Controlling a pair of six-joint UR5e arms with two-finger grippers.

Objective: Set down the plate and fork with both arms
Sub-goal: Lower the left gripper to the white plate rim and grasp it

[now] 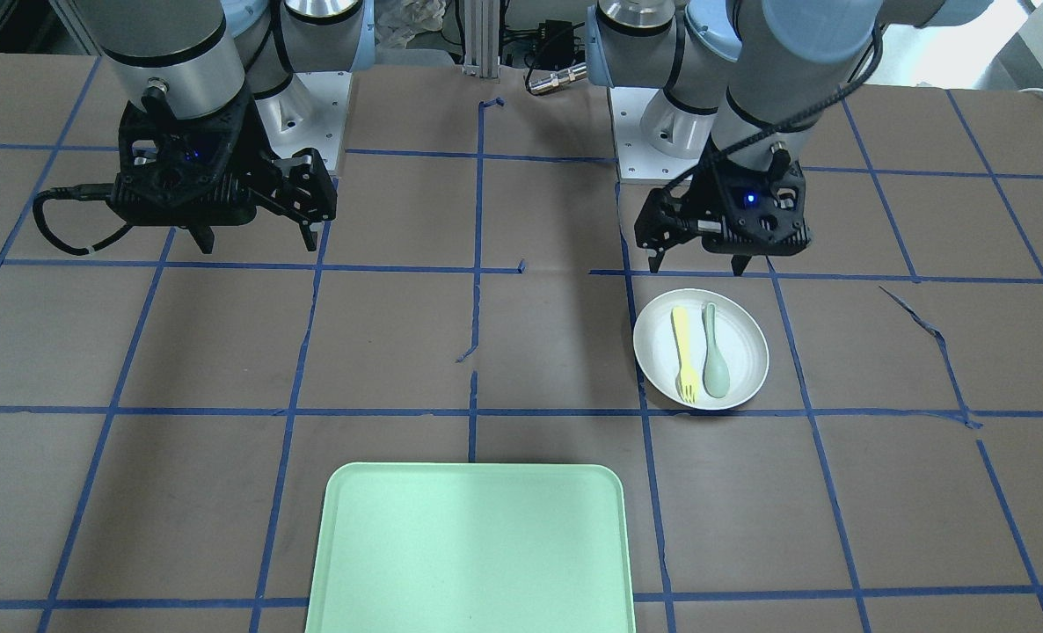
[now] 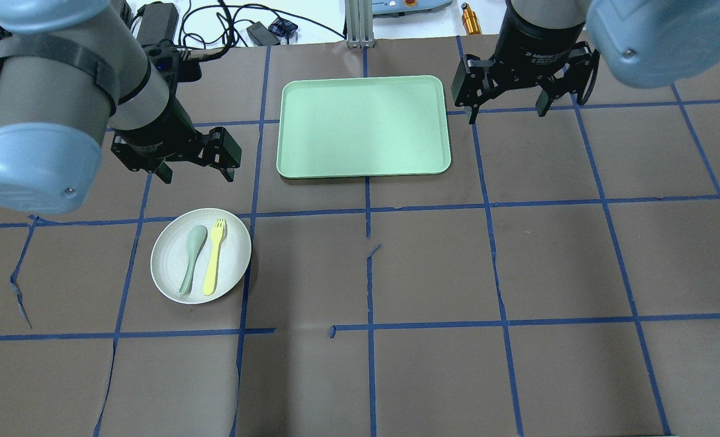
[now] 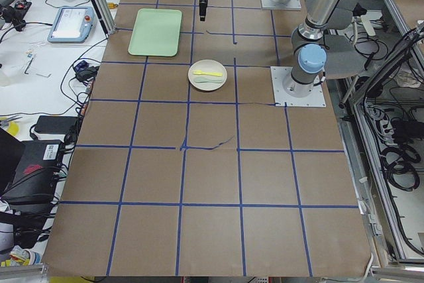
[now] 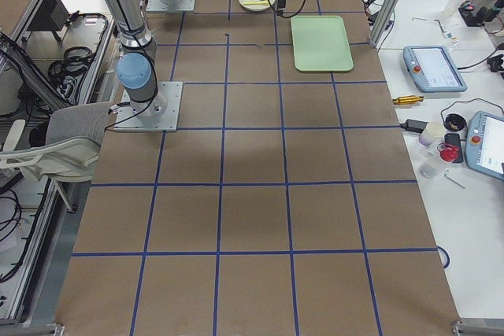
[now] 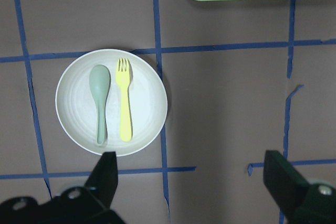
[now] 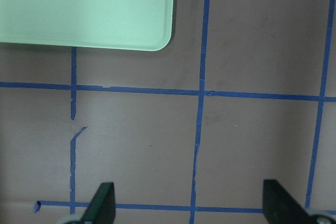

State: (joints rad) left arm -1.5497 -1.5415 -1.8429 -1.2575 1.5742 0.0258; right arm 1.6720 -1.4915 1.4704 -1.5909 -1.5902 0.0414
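The white plate (image 2: pixel 170 262) lies on the table, left of centre in the overhead view. The pale-yellow fork (image 2: pixel 214 260) and a grey-green spoon (image 2: pixel 192 258) lie side by side on it. My left gripper (image 2: pixel 199 177) hangs open and empty above the table, just beyond the plate's far rim. Its wrist view shows the plate (image 5: pixel 148 103), the fork (image 5: pixel 125 104) and the spoon (image 5: pixel 100 103) ahead of its open fingers (image 5: pixel 107 171). My right gripper (image 2: pixel 507 116) is open and empty, to the right of the mint-green tray (image 2: pixel 363 126). In the front view the plate (image 1: pixel 747 352) sits below my left gripper (image 1: pixel 696 269).
The mint-green tray (image 1: pixel 469 549) lies with nothing on it at the table's middle, on the operators' side. Its corner shows in the right wrist view (image 6: pixel 84 9). Blue tape lines grid the brown table cover. Cables and boxes lie beyond the table's far edge.
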